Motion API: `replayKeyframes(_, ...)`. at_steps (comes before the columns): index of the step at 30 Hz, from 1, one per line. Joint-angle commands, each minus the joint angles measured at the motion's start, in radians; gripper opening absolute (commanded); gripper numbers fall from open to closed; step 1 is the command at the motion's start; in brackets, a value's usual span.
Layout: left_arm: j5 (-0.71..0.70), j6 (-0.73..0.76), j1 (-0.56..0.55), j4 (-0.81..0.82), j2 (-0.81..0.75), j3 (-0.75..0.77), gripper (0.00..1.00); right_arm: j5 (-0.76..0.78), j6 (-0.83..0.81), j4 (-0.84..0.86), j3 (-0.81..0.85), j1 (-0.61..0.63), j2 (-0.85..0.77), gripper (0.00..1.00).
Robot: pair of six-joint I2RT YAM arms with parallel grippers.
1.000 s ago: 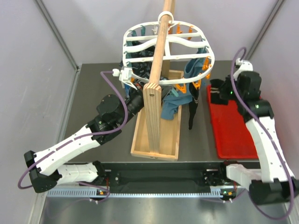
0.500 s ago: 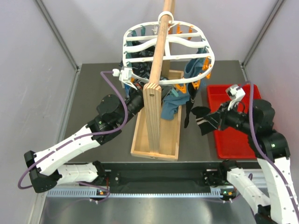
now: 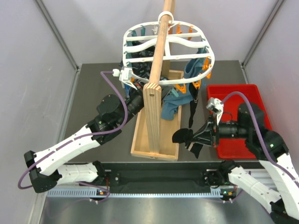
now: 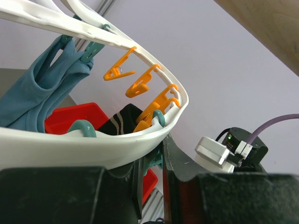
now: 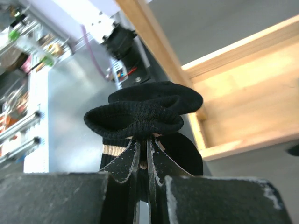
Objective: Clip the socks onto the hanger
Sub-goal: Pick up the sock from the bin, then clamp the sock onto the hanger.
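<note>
Hanger (image 3: 124, 49), a white plastic oval with wavy cross bars, hangs high on a wooden pole (image 3: 159, 56). The pole rises from a tray-like wooden base (image 3: 136, 135) on the dark table (image 3: 93, 84). A red bin (image 3: 233, 140) lies on the table to the right of the base, near it but not touching.

Blue-teal cloths (image 3: 173, 105) hang from the hanger's near right side, down over the base. Just beside them a long black sock (image 3: 192, 112) hangs straight down from the rim.

The right gripper (image 5: 148, 156) is low, between the base's near right corner and the bin. Its fingers are pressed together on a second black sock (image 5: 140, 114) with a tan stripe. That sock is bunched at the fingertips, with its ribbed cuff folded over above them and one end drooping toward the table.

The left gripper (image 4: 162, 158) is up at the hanger's near rim. In the left wrist view its jaws stand close together just under the white rim, pinching a teal clothespin (image 4: 152, 161).

Orange clothespins (image 4: 140, 86) line the curved rim above it, and more teal ones hold the cloths.
</note>
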Motion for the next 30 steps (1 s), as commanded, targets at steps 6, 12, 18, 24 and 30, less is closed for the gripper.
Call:
replayKeyframes(6,0.068,-0.023,-0.014,-0.116,-0.023,-0.036,0.00,0.273,0.112,0.156,0.139,0.180,0.161,0.00)
replayKeyframes(12,0.090,-0.040,-0.014,-0.118,-0.019,-0.032,0.00,0.322,0.260,0.272,0.198,0.194,0.250,0.00)
replayKeyframes(18,0.088,-0.049,-0.014,-0.116,-0.030,-0.038,0.00,0.460,0.286,0.261,0.309,0.217,0.339,0.00)
replayKeyframes(24,0.090,-0.045,-0.014,-0.113,-0.045,-0.052,0.00,0.512,0.316,0.238,0.390,0.219,0.393,0.00)
replayKeyframes(30,0.090,-0.037,-0.012,-0.112,-0.051,-0.056,0.00,0.596,0.398,0.321,0.275,0.222,0.279,0.00)
